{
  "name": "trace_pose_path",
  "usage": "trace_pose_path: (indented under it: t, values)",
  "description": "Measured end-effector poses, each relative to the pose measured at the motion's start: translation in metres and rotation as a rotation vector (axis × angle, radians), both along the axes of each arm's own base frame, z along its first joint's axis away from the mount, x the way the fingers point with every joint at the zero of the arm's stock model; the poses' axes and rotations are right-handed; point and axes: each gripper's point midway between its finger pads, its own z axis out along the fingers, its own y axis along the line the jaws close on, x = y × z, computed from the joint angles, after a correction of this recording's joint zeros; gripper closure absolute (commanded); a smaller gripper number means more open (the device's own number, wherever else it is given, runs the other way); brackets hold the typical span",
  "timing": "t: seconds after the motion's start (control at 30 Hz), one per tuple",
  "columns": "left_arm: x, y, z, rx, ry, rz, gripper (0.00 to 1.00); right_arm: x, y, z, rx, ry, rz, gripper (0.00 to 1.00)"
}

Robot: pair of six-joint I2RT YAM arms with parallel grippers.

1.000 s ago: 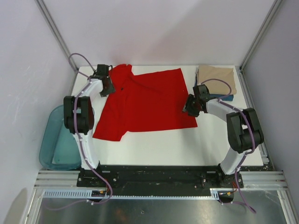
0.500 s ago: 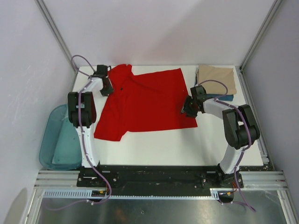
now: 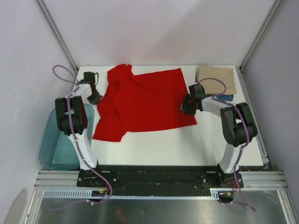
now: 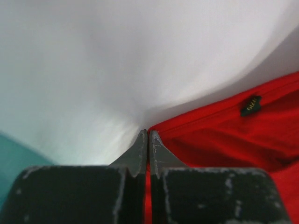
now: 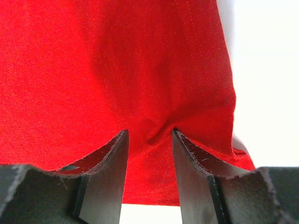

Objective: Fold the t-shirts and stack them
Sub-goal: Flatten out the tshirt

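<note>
The bright red t-shirt (image 3: 145, 100) lies spread flat on the white table (image 3: 154, 144). My left gripper (image 3: 95, 97) is at its left edge by the collar. In the left wrist view the gripper (image 4: 148, 133) is shut, with a thin strip of the red shirt (image 4: 219, 140) between its fingers. My right gripper (image 3: 185, 106) rests on the shirt's right hem. In the right wrist view the gripper (image 5: 149, 133) is open, pressed on the red cloth (image 5: 117, 60), with a small pucker between the fingers. The tan shirt (image 3: 216, 74) lies folded at the back right, on the dark blue shirt (image 3: 228, 97).
A translucent teal plastic tub (image 3: 56, 140) sits off the table's left edge. Slanted metal frame posts (image 3: 56, 32) rise at both back corners. A black rail (image 3: 154, 173) with the arm bases runs along the near edge.
My left gripper has moved left and a little nearer, drawing the shirt's collar side leftward. My right gripper has edged slightly left along the right hem.
</note>
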Motion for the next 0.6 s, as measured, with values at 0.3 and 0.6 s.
trace_pose_path:
  t: [0.3,0.6]
  values:
    - [-0.060,0.034,0.004,-0.046,0.024,0.228,1.00,0.001,0.000,-0.001,-0.022,-0.002,-0.011,0.53]
    - [-0.080,0.029,-0.001,-0.064,0.049,0.266,0.94,0.000,-0.003,0.000,-0.037,-0.008,-0.020,0.50]
